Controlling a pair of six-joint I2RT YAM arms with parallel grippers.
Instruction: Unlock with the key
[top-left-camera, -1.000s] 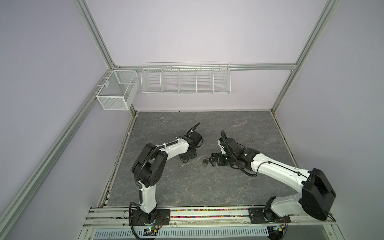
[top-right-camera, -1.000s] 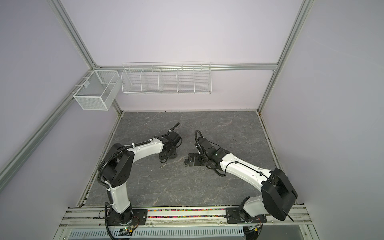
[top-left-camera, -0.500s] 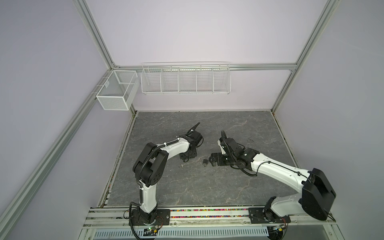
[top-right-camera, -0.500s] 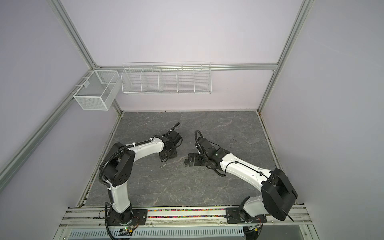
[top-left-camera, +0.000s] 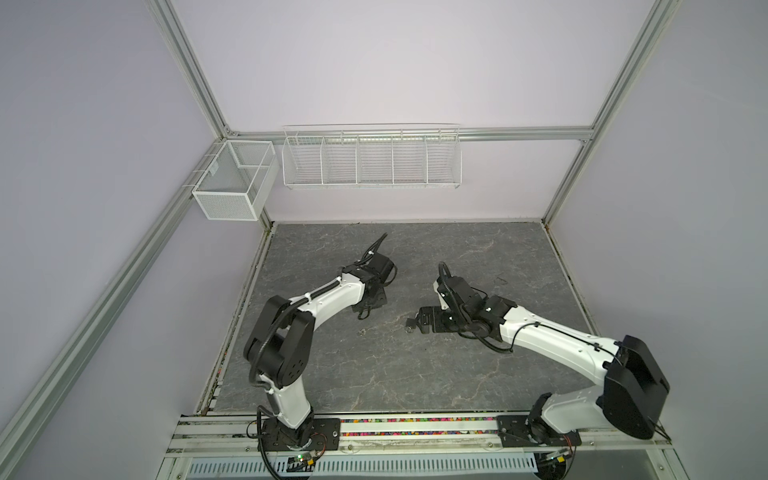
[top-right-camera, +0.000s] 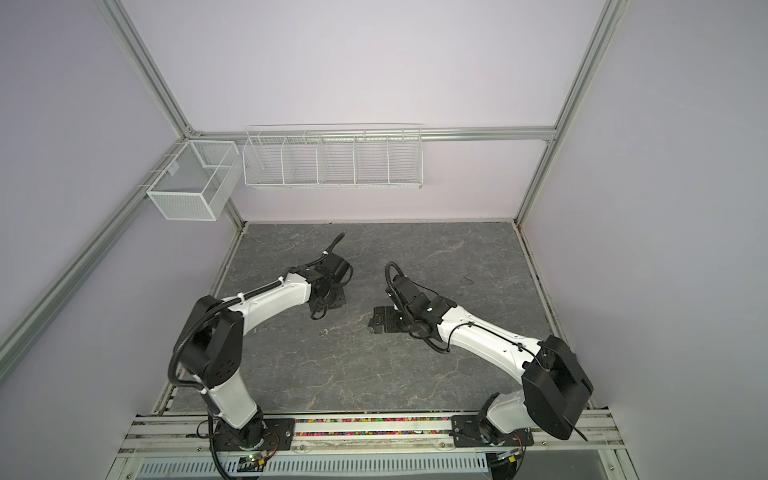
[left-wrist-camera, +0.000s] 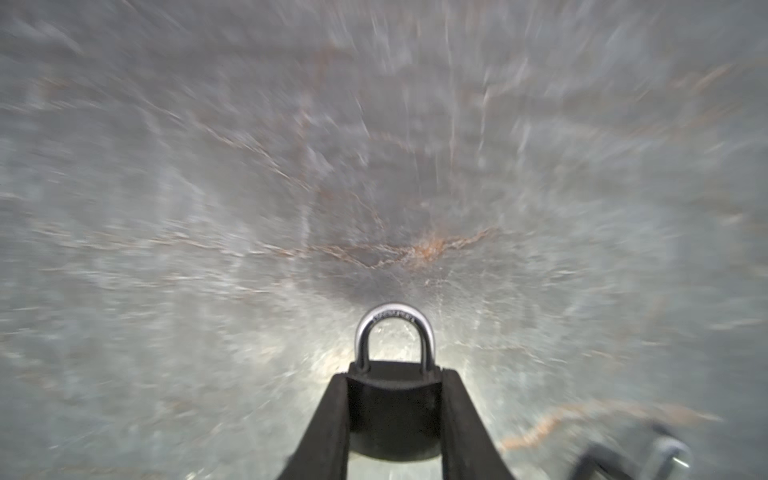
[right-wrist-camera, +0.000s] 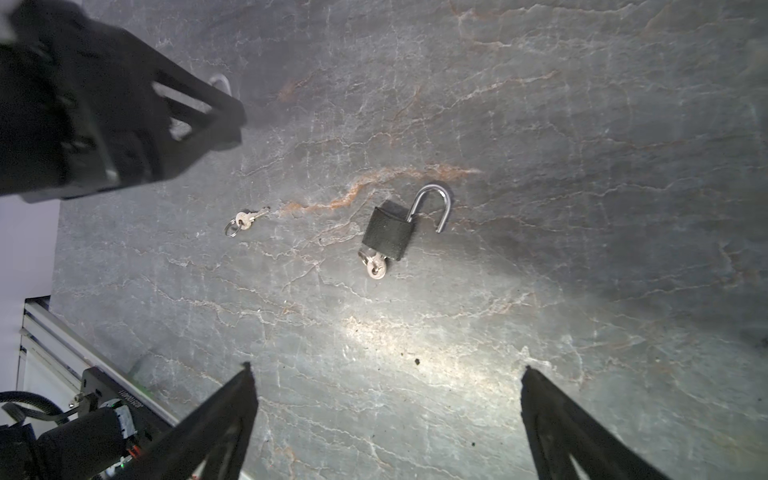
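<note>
Done: open lock has its key in | To do: your left gripper pinches shut lock | right gripper spread, empty

There are two padlocks: one closed padlock with its shackle shut, and one open padlock with its shackle swung free. At least two keys can be counted: one loose key on a single small ring, and one inserted key at the open padlock's base. A second key head may overlap it there, but that cannot be told. There are two robot arms, the left arm and the right arm. There are two white wire baskets, one small basket and one long basket with five compartments. There is one table.
</note>
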